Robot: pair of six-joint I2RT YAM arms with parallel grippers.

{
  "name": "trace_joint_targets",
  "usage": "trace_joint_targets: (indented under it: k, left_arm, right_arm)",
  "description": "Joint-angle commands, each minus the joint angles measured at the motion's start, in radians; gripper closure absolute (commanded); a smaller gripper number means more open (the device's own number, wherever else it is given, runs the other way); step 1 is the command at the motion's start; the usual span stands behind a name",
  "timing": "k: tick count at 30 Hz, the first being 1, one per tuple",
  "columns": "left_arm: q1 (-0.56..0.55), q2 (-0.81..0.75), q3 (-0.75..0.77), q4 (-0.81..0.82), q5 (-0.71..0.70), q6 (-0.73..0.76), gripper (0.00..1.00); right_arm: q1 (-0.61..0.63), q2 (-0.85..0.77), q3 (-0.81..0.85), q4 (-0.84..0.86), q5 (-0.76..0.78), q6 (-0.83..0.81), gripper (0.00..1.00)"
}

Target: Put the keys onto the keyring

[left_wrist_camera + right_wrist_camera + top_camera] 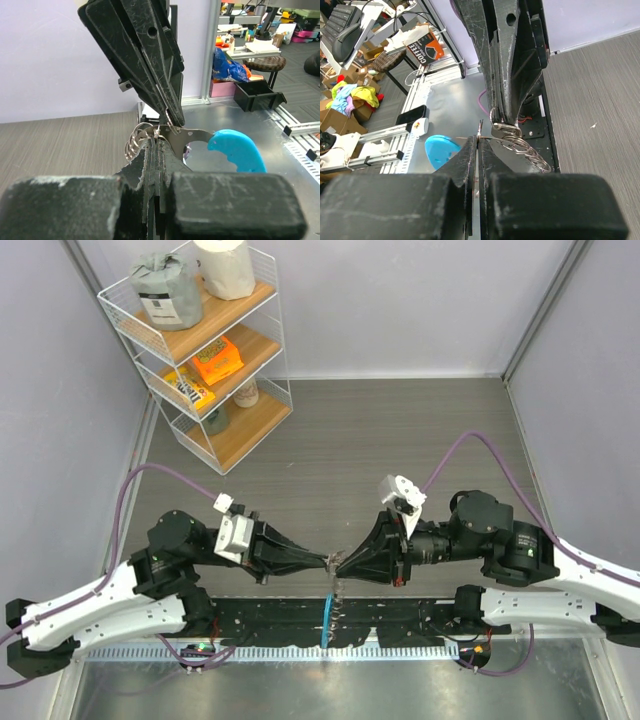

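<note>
Meeting tip to tip, well out from the wire rack [195, 350] toward the near edge of the desk [400, 430], the left claw [327, 561] and the right claw [341, 564] are both pressed together on the keyring [197, 135]. The left claw pinches the bunch of silvery loops [522, 146]. The right claw nips the flat metal strip that carries the blue tag [236, 152]. From above, that tag hangs just under the tips, over the black base plate [270, 615].

Over to the rack itself: a grey bag [165, 290] and a white roll [226, 265] stand on its top shelf, and an orange box [217, 360] sits on the shelf below. A yellow packet [188, 388] sits beside the box, and a small jar [245, 392] sits lower still, though which shelf is hard to tell.

Bare wood-grain desk runs from the rack's front corner down to the arms. It also runs from the rack's right side across to the back wall [400, 300]. The left wall stands just beside the rack.
</note>
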Motion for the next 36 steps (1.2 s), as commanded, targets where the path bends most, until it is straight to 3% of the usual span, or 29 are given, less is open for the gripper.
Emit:
trace_joint_targets:
  k: [1, 24, 36]
  left_arm:
    - [0.003, -0.025, -0.011, 0.089, 0.029, 0.024, 1.0]
    - [0.003, -0.049, -0.031, 0.127, 0.043, 0.022, 1.0]
    - [0.003, -0.049, -0.031, 0.141, 0.061, 0.008, 1.0]
  right_arm:
    - [-0.003, 0.002, 0.05, 0.091, -0.016, 0.014, 0.94]
    - [-0.009, 0.046, 0.024, 0.172, -0.154, 0.059, 0.94]
    - [-0.009, 0.017, -0.01, 0.224, -0.08, 0.073, 0.94]
